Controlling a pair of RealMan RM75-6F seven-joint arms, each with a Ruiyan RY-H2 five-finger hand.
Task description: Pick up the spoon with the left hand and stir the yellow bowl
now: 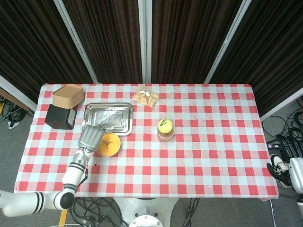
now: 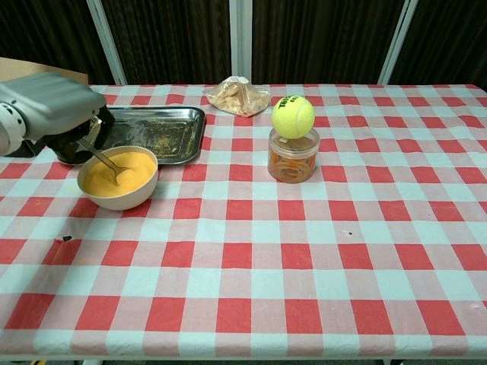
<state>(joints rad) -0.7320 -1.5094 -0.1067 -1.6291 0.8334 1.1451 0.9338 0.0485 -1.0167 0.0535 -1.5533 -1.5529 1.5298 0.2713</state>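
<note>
The yellow bowl (image 2: 118, 179) (image 1: 109, 144) stands on the checked cloth at the front left, just before the metal tray, and holds an orange-yellow mix. My left hand (image 2: 53, 114) (image 1: 90, 137) hovers over the bowl's left rim and holds the spoon (image 2: 105, 160) by its handle. The spoon slants down to the right with its tip dipped in the mix. My right hand (image 1: 286, 165) hangs off the table's right edge in the head view; its fingers are too small to read.
A metal tray (image 2: 163, 133) lies behind the bowl. A tennis ball (image 2: 293, 116) sits on a clear jar (image 2: 293, 161) mid-table. A bag of snacks (image 2: 237, 96) lies at the back. A tan bowl on a black box (image 1: 64, 109) stands at the far left.
</note>
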